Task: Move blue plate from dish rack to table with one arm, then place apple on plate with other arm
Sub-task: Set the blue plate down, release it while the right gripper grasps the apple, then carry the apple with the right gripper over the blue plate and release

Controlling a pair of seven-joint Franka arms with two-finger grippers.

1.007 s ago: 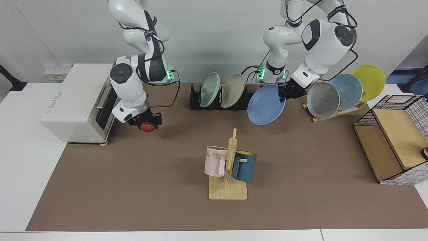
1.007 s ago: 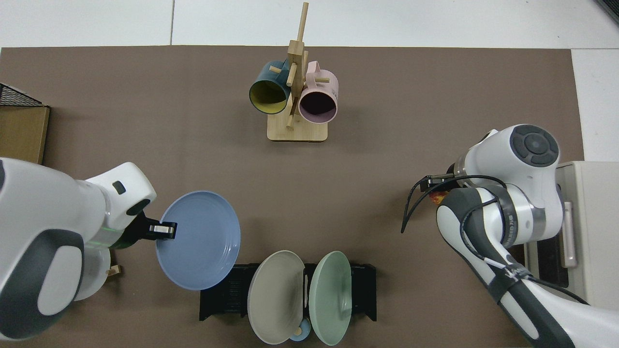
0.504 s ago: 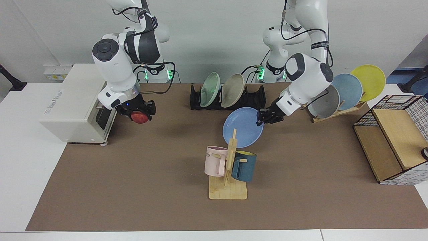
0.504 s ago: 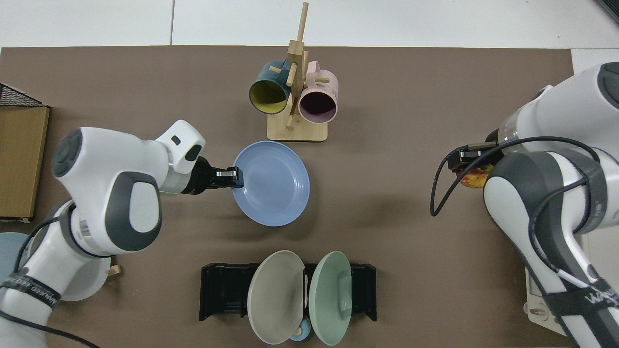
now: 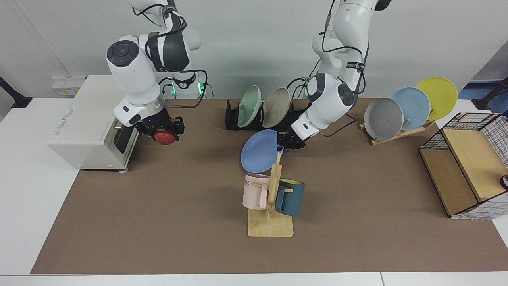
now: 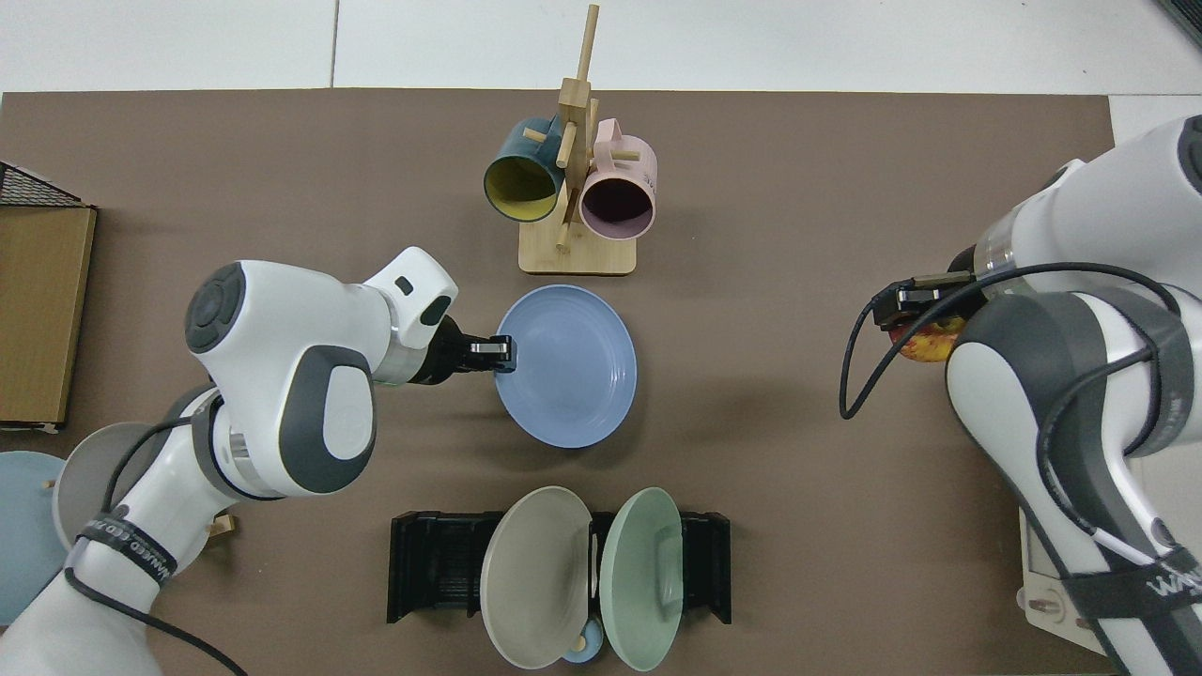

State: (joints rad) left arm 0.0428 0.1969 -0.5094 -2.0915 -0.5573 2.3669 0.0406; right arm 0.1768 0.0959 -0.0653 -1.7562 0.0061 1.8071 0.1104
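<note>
Left gripper clamps its fingers on the rim of the blue plate, which hangs tilted above the brown mat of the table, out of the dish rack and between that rack and the wooden mug tree. Seen from above, the same gripper pinches the plate at its edge, and the plate sits just beside the mug tree's base and apart from the rack. Two plates, one beige and one pale green, stand upright in the rack. Right gripper is closed around the apple, held in the air near the white oven; in the top view the apple shows only partly under the arm. Grey, sky-blue and yellow plates lean on a light wooden stand.
</note>
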